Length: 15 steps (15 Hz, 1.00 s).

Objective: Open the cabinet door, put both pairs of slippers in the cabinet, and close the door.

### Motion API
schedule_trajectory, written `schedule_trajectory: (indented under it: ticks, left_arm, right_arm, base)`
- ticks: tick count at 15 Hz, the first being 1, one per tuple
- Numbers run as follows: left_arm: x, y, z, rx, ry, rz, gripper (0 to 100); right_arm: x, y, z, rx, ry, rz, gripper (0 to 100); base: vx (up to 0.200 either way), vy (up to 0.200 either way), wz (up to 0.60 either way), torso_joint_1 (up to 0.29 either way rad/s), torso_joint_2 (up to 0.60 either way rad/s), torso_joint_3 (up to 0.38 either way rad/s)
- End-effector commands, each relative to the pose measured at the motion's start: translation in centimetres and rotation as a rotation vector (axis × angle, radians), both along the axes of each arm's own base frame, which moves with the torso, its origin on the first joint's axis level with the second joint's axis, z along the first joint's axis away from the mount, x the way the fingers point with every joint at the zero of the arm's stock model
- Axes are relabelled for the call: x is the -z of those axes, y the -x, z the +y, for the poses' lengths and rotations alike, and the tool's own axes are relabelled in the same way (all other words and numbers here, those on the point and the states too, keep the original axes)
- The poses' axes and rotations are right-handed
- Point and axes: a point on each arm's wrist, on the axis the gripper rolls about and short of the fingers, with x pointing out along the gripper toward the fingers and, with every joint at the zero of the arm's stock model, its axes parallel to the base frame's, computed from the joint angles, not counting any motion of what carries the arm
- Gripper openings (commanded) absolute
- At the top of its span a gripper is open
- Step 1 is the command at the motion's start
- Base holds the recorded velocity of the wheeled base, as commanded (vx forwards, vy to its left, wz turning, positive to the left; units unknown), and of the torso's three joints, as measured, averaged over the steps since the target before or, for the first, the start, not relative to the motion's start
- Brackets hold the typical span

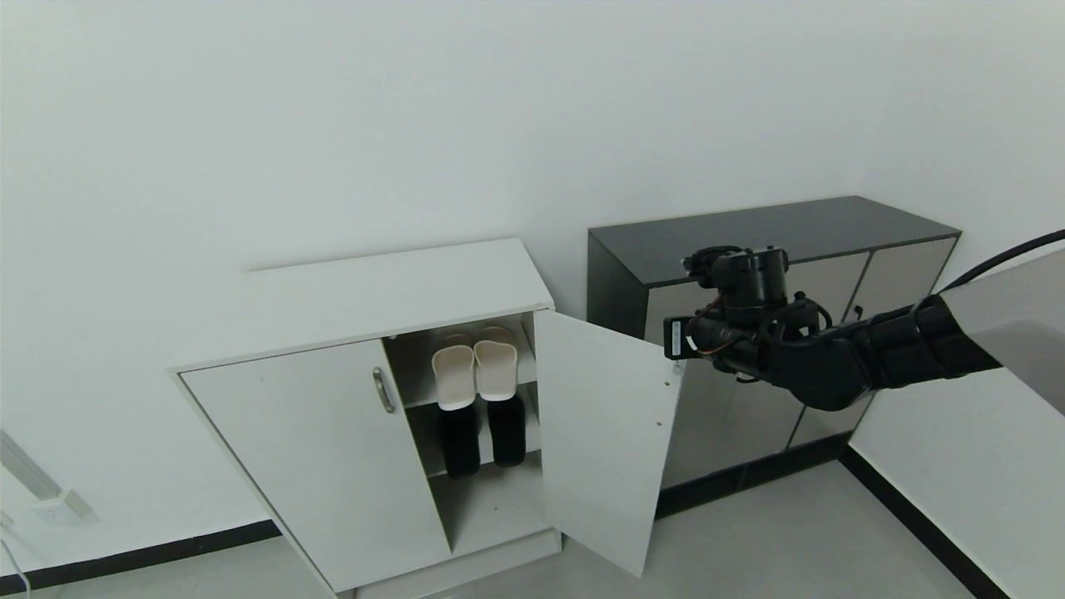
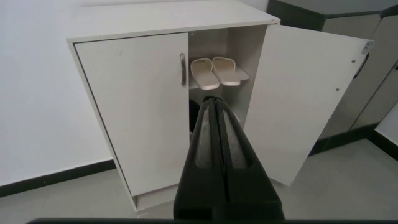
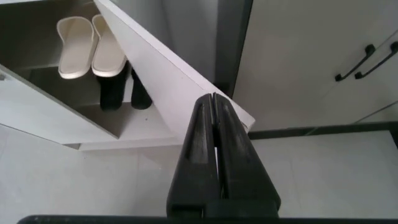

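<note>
The left pincer and right pincer are clenched, empty. The open cabinet door is just beside the right pincer; past it, inside the cabinet, white slippers sit above black slippers.

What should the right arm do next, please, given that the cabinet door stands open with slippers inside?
Probably press the right gripper against the handle side of the open door and push it shut. The white slippers lie on the upper shelf and the black slippers below them, so both pairs look stowed. The shut gripper sits by the door's free edge.
</note>
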Motion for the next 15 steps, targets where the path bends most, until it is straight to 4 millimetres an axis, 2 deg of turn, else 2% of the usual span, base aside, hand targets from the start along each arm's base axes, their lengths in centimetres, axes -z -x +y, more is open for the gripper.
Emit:
schedule_trajectory:
  ticks: [1,15]
  left_arm:
    - [0.0,0.0,0.0,-0.001,0.001,0.001,0]
    - [0.0,0.0,0.0,0.001,0.001,0.001,0]
  right_arm:
    - [1.9,-1.4,-0.3,0.019,0.014,0.031,0]
    - [4.3,-4.2,-0.8,0.048,0.008,0.044,0]
  base:
    - [0.000,0.000,0.00,0.000,0.00,0.000]
    - [0.000,0.000,0.00,0.000,0.00,0.000]
